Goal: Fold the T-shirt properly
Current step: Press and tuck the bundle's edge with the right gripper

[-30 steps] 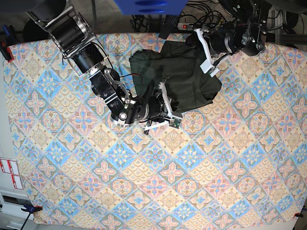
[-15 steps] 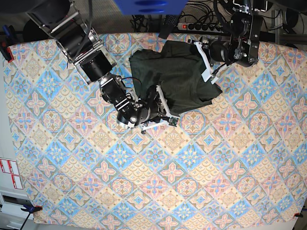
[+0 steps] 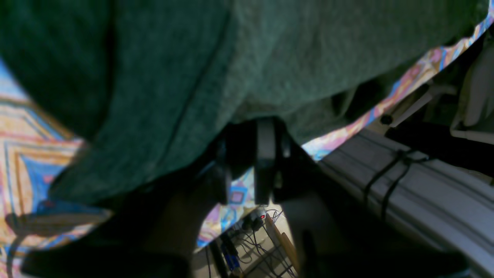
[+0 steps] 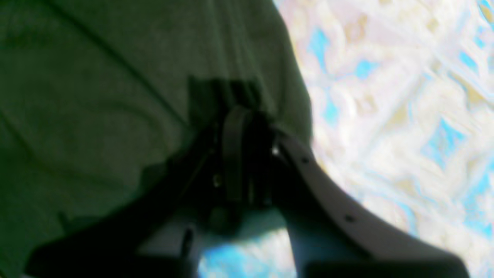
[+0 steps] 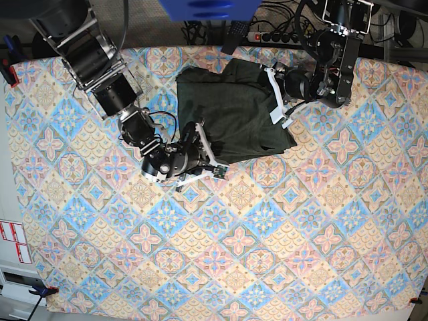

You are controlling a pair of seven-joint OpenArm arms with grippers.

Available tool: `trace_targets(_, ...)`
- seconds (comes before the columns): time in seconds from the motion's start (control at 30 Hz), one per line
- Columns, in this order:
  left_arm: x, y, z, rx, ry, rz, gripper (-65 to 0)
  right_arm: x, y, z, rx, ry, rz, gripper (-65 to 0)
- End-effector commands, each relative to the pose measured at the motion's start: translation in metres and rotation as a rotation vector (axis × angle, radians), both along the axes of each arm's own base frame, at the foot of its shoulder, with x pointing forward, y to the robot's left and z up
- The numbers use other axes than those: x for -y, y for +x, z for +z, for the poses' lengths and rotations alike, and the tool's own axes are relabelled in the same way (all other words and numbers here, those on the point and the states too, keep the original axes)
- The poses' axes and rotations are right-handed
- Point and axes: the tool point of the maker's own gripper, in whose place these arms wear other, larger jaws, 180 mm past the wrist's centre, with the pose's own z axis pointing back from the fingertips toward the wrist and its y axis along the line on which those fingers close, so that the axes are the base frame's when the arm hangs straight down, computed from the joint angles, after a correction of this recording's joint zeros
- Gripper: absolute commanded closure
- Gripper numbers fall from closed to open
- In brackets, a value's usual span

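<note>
Patterned tile-print cloth (image 5: 221, 267) covers the work surface. Left of centre in the base view, the right gripper (image 5: 212, 159) pinches the lower edge of the dark green T-shirt (image 5: 227, 107), which lies rumpled across the upper middle. Toward the upper right, the left gripper (image 5: 277, 93) has its fingers closed on a bunched fold near the shirt's far side. Gripping at two separated places probably serves to pull the fabric taut and square it for folding.
</note>
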Motion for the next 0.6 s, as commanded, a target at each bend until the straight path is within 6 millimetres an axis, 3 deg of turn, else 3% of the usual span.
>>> trace_targets(0.0,-0.010,0.016,-0.003,0.052,0.052,0.015,-10.0,0.007,0.011,0.010,0.040,-0.003,-0.005,-7.4)
trace_targets(0.23,-0.019,0.043,-0.005,0.080,0.064,0.043,-9.8,0.033,0.010,0.022,0.076,0.035,-0.095,-7.4)
trace_targets(0.3,-0.019,0.043,-0.005,0.077,0.064,0.041,-9.7,0.043,0.011,0.025,0.085,0.046,-0.133,-7.4)
trace_targets(0.43,-0.017,0.039,-0.006,0.069,0.061,0.039,-9.7,0.045,0.018,0.035,0.115,0.067,-0.156,-7.4)
trace_targets(0.57,-0.019,0.023,-0.012,0.037,0.065,0.038,-9.6,0.053,0.026,0.041,0.129,0.076,-0.191,-7.4)
